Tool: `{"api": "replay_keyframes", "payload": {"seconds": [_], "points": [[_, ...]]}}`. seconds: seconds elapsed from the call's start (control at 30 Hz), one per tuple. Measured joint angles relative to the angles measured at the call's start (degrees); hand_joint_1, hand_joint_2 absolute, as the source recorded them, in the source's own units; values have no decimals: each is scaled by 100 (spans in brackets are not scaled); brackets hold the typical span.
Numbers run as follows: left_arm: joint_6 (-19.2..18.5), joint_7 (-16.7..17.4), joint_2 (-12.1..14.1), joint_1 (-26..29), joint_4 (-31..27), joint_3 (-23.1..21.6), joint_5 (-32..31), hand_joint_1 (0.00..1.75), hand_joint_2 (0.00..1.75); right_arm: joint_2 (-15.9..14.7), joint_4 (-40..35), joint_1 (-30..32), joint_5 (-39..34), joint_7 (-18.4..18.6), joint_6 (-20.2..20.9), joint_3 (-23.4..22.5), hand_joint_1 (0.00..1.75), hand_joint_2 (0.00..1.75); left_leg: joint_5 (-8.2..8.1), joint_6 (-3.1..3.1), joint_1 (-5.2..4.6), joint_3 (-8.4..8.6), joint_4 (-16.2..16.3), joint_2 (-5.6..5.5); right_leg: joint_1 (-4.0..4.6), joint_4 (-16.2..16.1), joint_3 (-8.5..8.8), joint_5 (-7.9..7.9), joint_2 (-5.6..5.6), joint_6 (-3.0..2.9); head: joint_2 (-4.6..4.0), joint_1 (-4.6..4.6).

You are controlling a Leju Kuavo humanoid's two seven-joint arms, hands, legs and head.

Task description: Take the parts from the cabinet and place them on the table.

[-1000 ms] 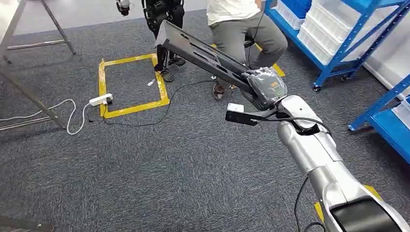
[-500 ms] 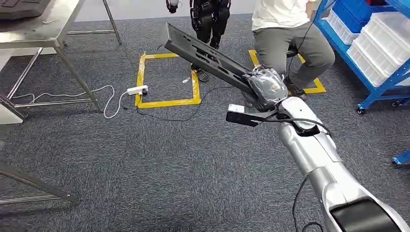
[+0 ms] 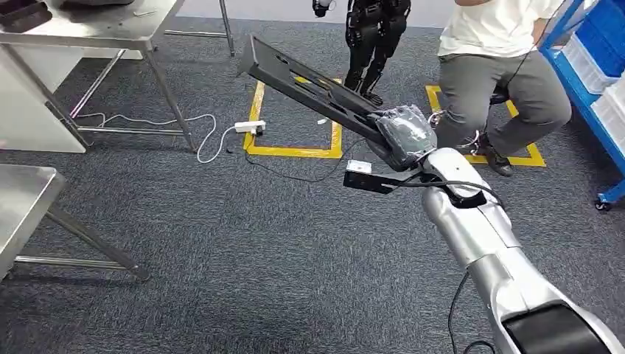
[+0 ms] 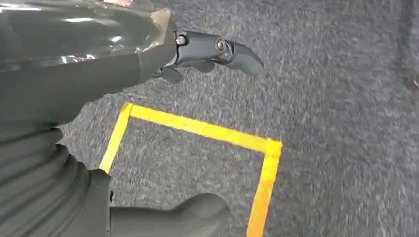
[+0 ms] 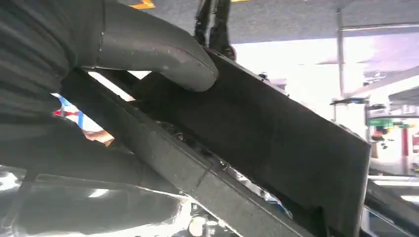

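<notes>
We swing left and the bench (image 3: 110, 29) slides into view ahead (the camera turns, not the room). Our right robot hand (image 3: 402, 133) grips the long black part (image 3: 309, 77), held out over the carpet. Our left robot hand (image 4: 197, 49) hangs empty, fingers loosely apart. Delivery looks close.

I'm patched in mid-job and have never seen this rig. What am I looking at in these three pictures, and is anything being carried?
It is a two-legged humanoid robot with silver arms. The head view looks down from its body: its right hand grips a long black part, carried over grey carpet. A steel table stands far left, with a seated person and a yellow tape square ahead. The right wrist view sits behind that hand, with its thumb pressed on the part. The left wrist view shows the left hand holding nothing above floor tape.
</notes>
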Motion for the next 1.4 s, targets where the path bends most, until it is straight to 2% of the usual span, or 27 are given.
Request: {"api": "replay_keyframes", "payload": {"seconds": [0.07,0.1,0.17,0.2,0.23,0.3,0.33,0.37,0.5,0.53,0.57,0.6,0.67,0.7,0.77,0.83,0.87,0.9,0.93,0.97,1.03,1.1,1.17,1.23,1.3,1.33,1.4], "points": [[2,-2,4,-3,0,0,0,0,175,-13,0,-4,-2,0,0,-4,175,175,39,87,34,16,-43,-82,-82,312,-150,-199,442,2,0,7],[2,-2,15,-14,0,0,0,0,175,-18,0,-7,-11,0,-4,-9,175,175,48,128,36,7,-44,-130,-106,794,-369,-409,605,-28,0,18],[2,-2,13,-22,0,0,0,0,175,-63,22,27,-4,-4,-4,-7,175,175,52,136,33,1,-43,-286,-122,1722,-818,-711,704,-16,0,15],[0,-2,9,-13,0,0,0,0,175,-68,37,53,-4,-4,-2,-7,175,175,56,139,30,1,-41,-373,-131,1856,-899,-701,714,25,0,9],[2,-2,9,-10,0,0,0,0,175,-70,39,58,-4,-4,-4,-7,175,175,57,137,30,2,-41,-405,-133,1788,-874,-658,715,43,0,13],[2,-2,11,-6,0,0,0,0,175,-72,39,48,-4,-4,-4,-9,175,175,68,121,39,5,-37,-528,-149,919,-474,-265,740,147,0,13],[2,-2,9,-8,2,0,0,0,175,-77,39,38,-4,-4,-4,-13,175,175,76,106,43,8,-37,-575,-175,391,-218,-66,809,176,0,16],[2,-2,11,-12,0,0,0,0,175,-70,39,30,-7,-4,-4,-15,175,175,81,65,16,-19,-19,-629,-189,31,-72,12,979,160,0,15],[2,0,11,22,2,0,0,0,175,-42,42,21,-2,-11,-4,-13,175,175,145,-66,21,-66,-72,-744,-110,33,-85,91,823,20,0,7],[2,-2,26,26,2,0,0,0,175,-42,42,16,-2,-11,-4,-13,175,175,109,-75,40,-96,-39,-693,-248,-11,-66,132,782,-45,0,9],[2,-2,15,31,2,0,0,0,175,-22,39,11,-5,-9,-4,-13,175,175,-101,-85,-2,-187,192,-398,-212,-20,-68,144,749,-115,0,-21],[2,-2,17,25,2,0,0,0,175,-24,39,12,-7,-9,-4,-15,175,175,-312,-104,7,-327,522,-267,-201,-20,-70,143,732,-148,0,-46],[2,-2,18,8,2,0,0,0,175,-28,44,21,-2,-9,-4,-13,175,175,-745,-130,11,-743,1471,-174,-163,-18,-79,139,657,-154,0,-35],[2,0,17,8,2,-2,0,0,175,-28,46,27,-2,-9,-4,-13,175,175,-810,-138,12,-868,1756,-171,-159,-17,-82,139,622,-154,0,-37],[2,-2,20,11,2,0,0,0,175,-28,50,37,-2,-9,-4,-7,175,175,-572,-141,16,-676,1451,-150,-158,-15,-78,138,567,-153,0,-39],[2,-2,33,7,2,0,0,0,175,-26,50,34,-2,-9,-4,-7,175,175,-126,-134,34,-80,400,-53,-156,-6,-67,134,534,-147,0,-39],[2,-2,33,-4,2,0,0,0,175,-24,50,26,-2,-9,-4,-7,175,175,-151,-132,24,113,51,42,-106,6,-77,114,514,-114,0,-35],[0,-2,31,-8,2,0,0,0,175,-33,50,15,-2,-9,-4,-13,175,175,-120,-72,10,102,24,-5,-65,25,-102,109,508,-104,0,-28],[0,-2,22,-5,2,0,0,0,175,-28,50,14,-2,-9,-7,-15,175,175,-107,-56,14,98,19,-21,-51,25,-109,108,500,-103,0,-13],[2,-2,6,-2,2,0,0,0,175,-31,50,15,-2,-9,-7,-18,175,175,-95,-63,15,96,10,-24,-16,42,-107,87,503,-175,0,-11],[0,-2,9,-2,2,0,0,0,175,-37,52,16,-2,-9,-6,-15,175,175,-90,-44,-30,95,16,-49,-20,24,-103,105,497,-163,0,-15],[2,-2,26,-3,2,0,0,0,175,-15,50,12,-2,-11,-7,-15,175,175,-105,64,-90,78,29,-92,-64,-44,-75,144,440,-10,0,-24],[65,19,26,3,2,0,30,0,175,2,59,6,11,-74,-24,-18,175,175,-46,152,-19,146,-76,-159,-73,8,-115,74,447,42,0,-17],[247,110,35,-3,2,22,142,0,175,386,388,-179,162,-155,-243,0,175,175,-28,187,-4,133,-90,-181,-104,627,-396,-249,638,-3,0,86],[278,138,41,-24,2,63,171,0,175,913,936,-351,262,-79,-511,109,175,175,-26,185,-8,119,-89,-171,-115,1548,-820,-577,663,-5,0,72],[278,138,46,-33,2,68,171,0,175,1066,1094,-353,269,-70,-561,138,175,175,-20,185,-8,118,-89,-217,-128,1730,-878,-593,662,26,0,72],[278,140,52,-45,2,83,166,0,175,1302,1391,-401,238,-92,-647,186,175,175,0,159,12,118,-84,-415,-166,1331,-614,-383,685,117,0,81]]}}
